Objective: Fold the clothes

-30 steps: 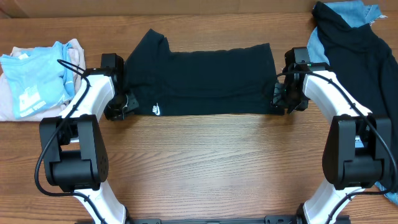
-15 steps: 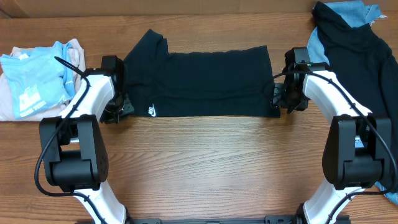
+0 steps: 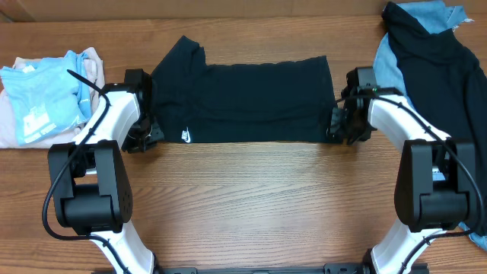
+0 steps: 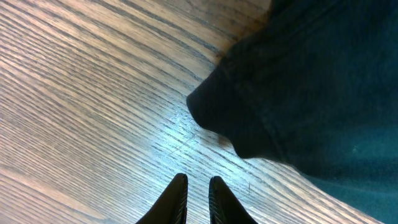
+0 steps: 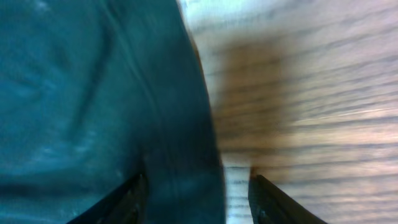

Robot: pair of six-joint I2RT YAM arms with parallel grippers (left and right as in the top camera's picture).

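Note:
The clothes, a black T-shirt [image 3: 251, 103] with a small white logo [image 3: 186, 135], lie in a long band across the far half of the table. My left gripper [image 3: 150, 133] sits just off the shirt's near-left corner. In the left wrist view its fingertips [image 4: 198, 182] stand a narrow gap apart over bare wood, holding nothing, with the shirt's corner [image 4: 298, 93] ahead. My right gripper [image 3: 337, 125] is at the shirt's right edge. It is open [image 5: 196, 180] and straddles that edge: one finger is over the cloth [image 5: 93, 93], the other over wood.
A light-blue tee [image 3: 46, 99] lies on pale pink cloth at the far left. A dark garment [image 3: 445, 76] with blue denim [image 3: 437, 17] covers the far right. The table's near half is bare wood [image 3: 259, 205].
My left gripper has let go of the shirt's corner and drawn slightly left off it. The right gripper has shifted a little left, over the shirt's right edge.

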